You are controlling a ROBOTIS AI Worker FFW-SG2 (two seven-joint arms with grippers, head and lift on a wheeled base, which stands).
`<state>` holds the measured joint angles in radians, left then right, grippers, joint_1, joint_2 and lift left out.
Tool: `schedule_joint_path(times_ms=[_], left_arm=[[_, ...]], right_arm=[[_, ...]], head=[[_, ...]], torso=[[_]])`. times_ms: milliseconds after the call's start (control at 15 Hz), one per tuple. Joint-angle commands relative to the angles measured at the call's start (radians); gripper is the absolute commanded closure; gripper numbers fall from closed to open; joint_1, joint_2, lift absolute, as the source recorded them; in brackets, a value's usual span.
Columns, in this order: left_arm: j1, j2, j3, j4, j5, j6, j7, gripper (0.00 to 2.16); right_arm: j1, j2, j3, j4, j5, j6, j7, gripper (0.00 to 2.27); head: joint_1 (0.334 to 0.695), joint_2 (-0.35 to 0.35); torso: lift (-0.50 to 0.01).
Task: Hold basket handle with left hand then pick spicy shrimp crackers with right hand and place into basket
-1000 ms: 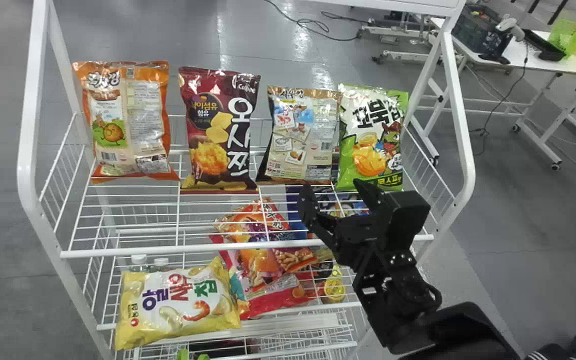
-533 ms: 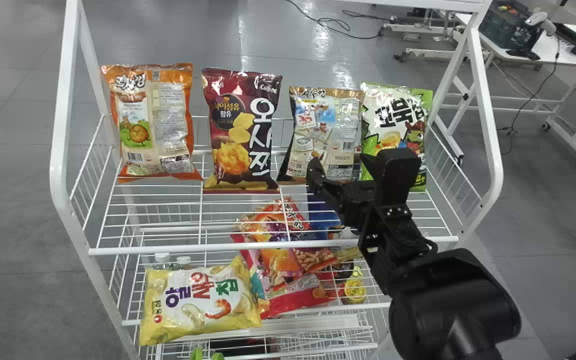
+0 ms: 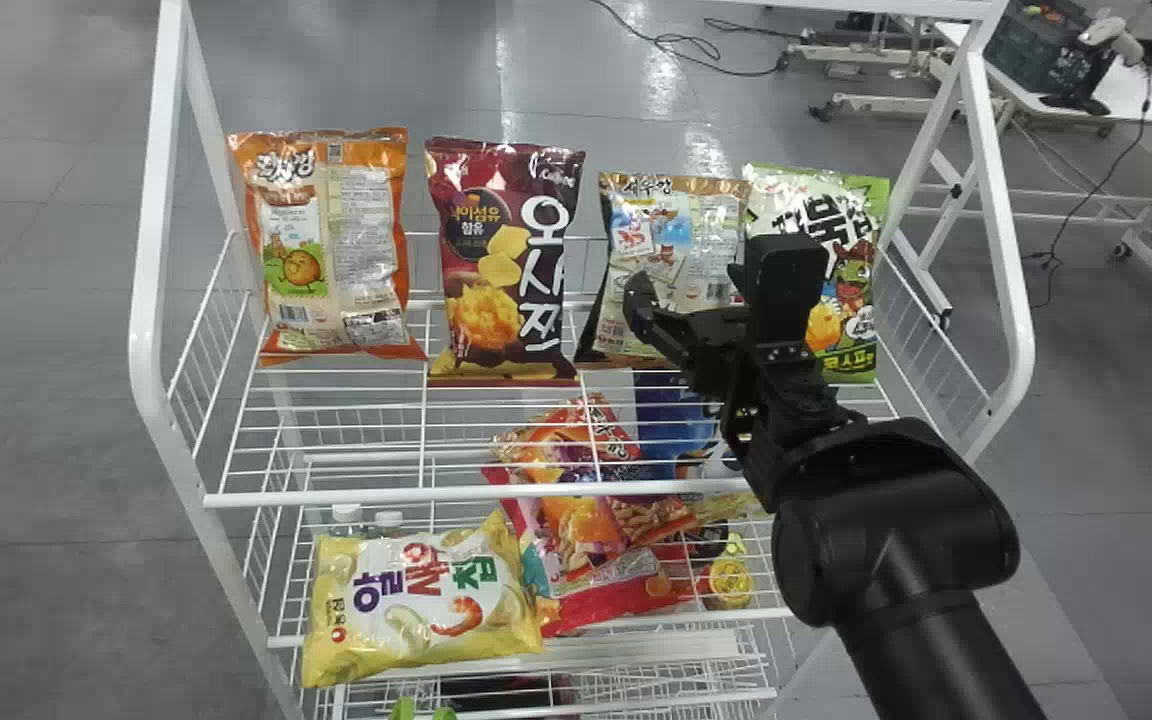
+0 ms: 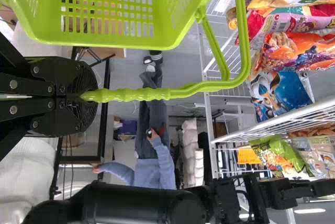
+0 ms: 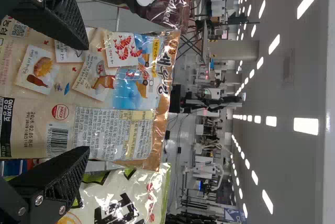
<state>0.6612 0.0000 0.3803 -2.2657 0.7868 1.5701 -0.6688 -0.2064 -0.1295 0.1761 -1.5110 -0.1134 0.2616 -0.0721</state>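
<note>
While the left gripper (image 4: pixel 78 97) clamps the basket handle (image 4: pixel 141 94), the right gripper (image 3: pixel 711 275) hangs wide-fingered before the spicy shrimp crackers (image 3: pixel 671 225)

Standing on the top tier of the white wire shelf (image 3: pixel 336 496), the spicy shrimp crackers have their long axis upright, title end up, and turn the face with the fine print and barcode toward the robot. The right gripper's fingers are spread well apart, one toward each side edge of the pack; whether either touches it I can't quite say from these angles.

Upright in the same row are an orange bag (image 3: pixel 326 240) and a maroon bag (image 3: pixel 506 260) to the left of the crackers, and a green-and-white bag (image 3: pixel 861 220) just beside them on the right. Below, a yellow bag (image 3: pixel 426 600) lies with its long axis running across the shelf, next to red snack bags (image 3: pixel 626 600).

The left gripper's fingers are closed around the handle's ribbed grip, which joins the lime-green basket (image 4: pixel 104 42) with its slotted walls.
</note>
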Motion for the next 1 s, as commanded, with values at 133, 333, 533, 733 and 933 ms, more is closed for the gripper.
schedule_joint_path(times_ms=[133,333,533,733,933], left_arm=[[-0.002,-0.003,0.000,0.002,0.000,0.001,0.002,1.90],[-0.005,-0.003,-0.001,0.008,0.000,0.001,0.002,1.90],[-0.011,-0.003,-0.006,0.020,-0.001,0.001,0.003,1.90],[-0.017,-0.003,-0.006,0.025,-0.001,0.001,0.005,1.90],[-0.023,-0.003,-0.008,0.038,-0.006,0.001,0.006,1.90]], right_arm=[[-0.030,0.004,0.003,0.048,0.001,0.005,0.000,0.13],[-0.054,0.005,0.002,0.092,-0.008,0.005,0.002,0.14],[-0.059,0.005,0.000,0.100,-0.011,0.005,0.011,0.19],[-0.074,0.005,0.000,0.107,-0.015,0.032,0.018,0.21],[-0.076,0.005,0.003,0.107,-0.015,0.041,0.035,0.44]], head=[[0.695,-0.141],[0.695,-0.142],[0.695,-0.145],[0.695,-0.145],[0.695,-0.143]], torso=[[-0.037],[-0.037],[-0.037],[-0.037],[-0.037]])
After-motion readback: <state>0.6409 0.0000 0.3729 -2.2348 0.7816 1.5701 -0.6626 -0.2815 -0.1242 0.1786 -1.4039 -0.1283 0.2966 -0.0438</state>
